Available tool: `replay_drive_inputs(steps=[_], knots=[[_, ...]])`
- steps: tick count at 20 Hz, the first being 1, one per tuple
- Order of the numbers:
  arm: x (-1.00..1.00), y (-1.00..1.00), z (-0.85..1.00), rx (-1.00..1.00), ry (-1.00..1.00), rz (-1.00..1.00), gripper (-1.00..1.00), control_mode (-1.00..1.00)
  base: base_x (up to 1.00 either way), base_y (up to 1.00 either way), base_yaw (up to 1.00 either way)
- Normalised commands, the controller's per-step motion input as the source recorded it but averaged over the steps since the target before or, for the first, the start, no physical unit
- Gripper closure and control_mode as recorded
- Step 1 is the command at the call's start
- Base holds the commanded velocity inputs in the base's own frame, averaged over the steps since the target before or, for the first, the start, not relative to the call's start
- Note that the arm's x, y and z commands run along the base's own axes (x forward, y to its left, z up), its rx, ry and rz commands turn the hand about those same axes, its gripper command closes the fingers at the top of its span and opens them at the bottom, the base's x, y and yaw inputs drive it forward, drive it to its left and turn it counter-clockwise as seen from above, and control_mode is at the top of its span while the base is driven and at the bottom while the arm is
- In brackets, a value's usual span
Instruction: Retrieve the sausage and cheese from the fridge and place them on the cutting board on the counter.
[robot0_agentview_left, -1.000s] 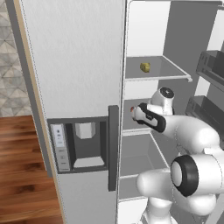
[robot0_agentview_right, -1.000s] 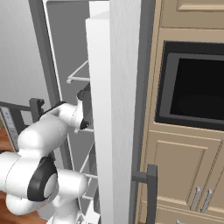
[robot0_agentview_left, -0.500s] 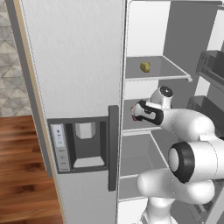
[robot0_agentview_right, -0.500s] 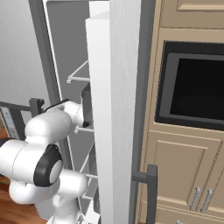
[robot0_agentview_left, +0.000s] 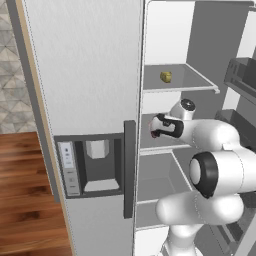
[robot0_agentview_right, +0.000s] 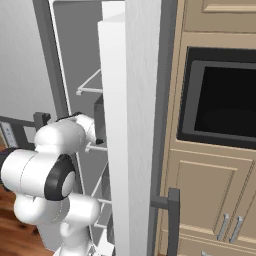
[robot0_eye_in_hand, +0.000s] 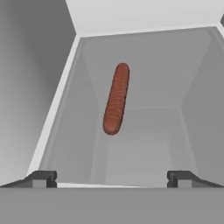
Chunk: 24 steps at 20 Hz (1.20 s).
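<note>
With the claw (robot0_eye_in_hand: 112, 178) spread wide and well short of the sausage (robot0_eye_in_hand: 116, 99) on the fridge (robot0_agentview_left: 90, 75) shelf, closing early risked rolling it away.

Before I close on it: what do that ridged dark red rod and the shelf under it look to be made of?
The dark red, round-ended sausage looks like soft meat in a matte casing: ringed ridges along it, no gloss. The pale grey fridge shelf it lies on looks like smooth hard plastic or frosted glass; flat, even sheen, hard to tell which. The gripper stands open before it.
</note>
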Motion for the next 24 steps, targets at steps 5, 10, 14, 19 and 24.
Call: replay_drive_inputs(steps=[5,10,14,19,24], knots=[[0.17,0.02,-0.19,0.00,0.00,0.00,-1.00,-1.00,0.00,0.00,0.00],[0.20,0.03,-0.13,0.00,0.00,0.00,-1.00,-1.00,0.00,0.00,0.00],[0.17,0.00,-0.14,0.00,0.00,0.00,-1.00,-1.00,0.00,0.00,0.00],[0.27,0.00,-0.06,0.00,0.01,0.00,-1.00,-1.00,0.00,0.00,0.00],[0.28,0.00,-0.10,0.00,0.03,0.00,-1.00,-1.00,0.00,0.00,0.00]])
